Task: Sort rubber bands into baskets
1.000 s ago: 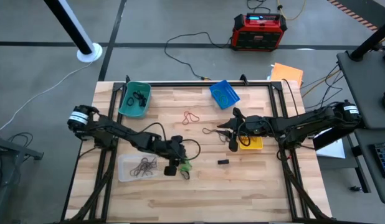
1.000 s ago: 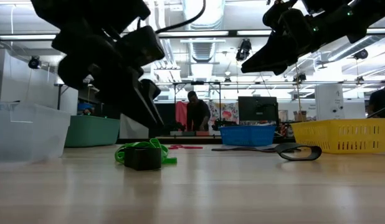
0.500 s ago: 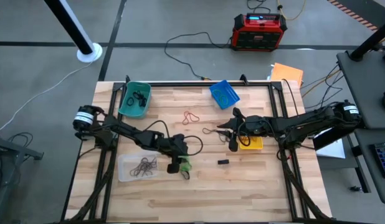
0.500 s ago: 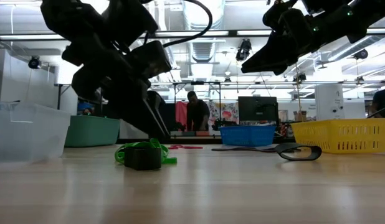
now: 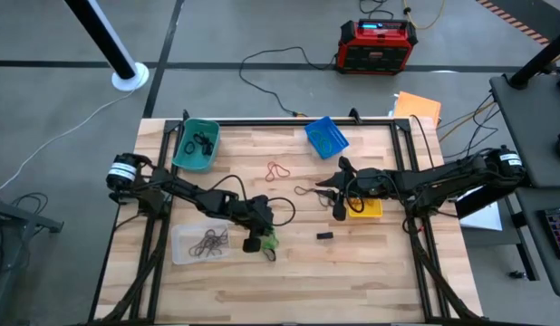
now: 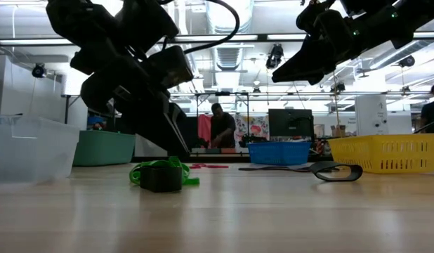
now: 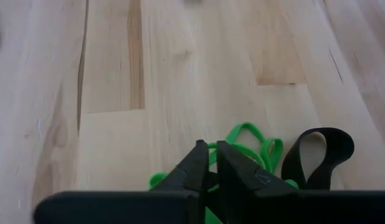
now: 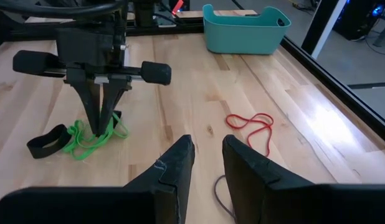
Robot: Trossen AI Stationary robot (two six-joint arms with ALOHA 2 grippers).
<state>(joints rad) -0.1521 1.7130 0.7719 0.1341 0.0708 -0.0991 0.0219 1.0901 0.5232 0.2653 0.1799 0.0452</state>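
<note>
Wooden table (image 5: 371,263) planks carry green rubber bands (image 7: 248,146) beneath the left pincer (image 7: 208,163), just pressed together on them, ready for lifting basketward.

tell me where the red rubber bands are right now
In the high view the red rubber bands lie loose on the table's far middle, between the teal basket and the blue basket, clear of both the left gripper and the right gripper.

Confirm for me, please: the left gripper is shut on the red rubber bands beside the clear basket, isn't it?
Not quite: the left gripper is shut on the green rubber bands, not the red ones, which lie untouched farther off. The left wrist view shows this; the clear basket is indeed beside it.
</note>
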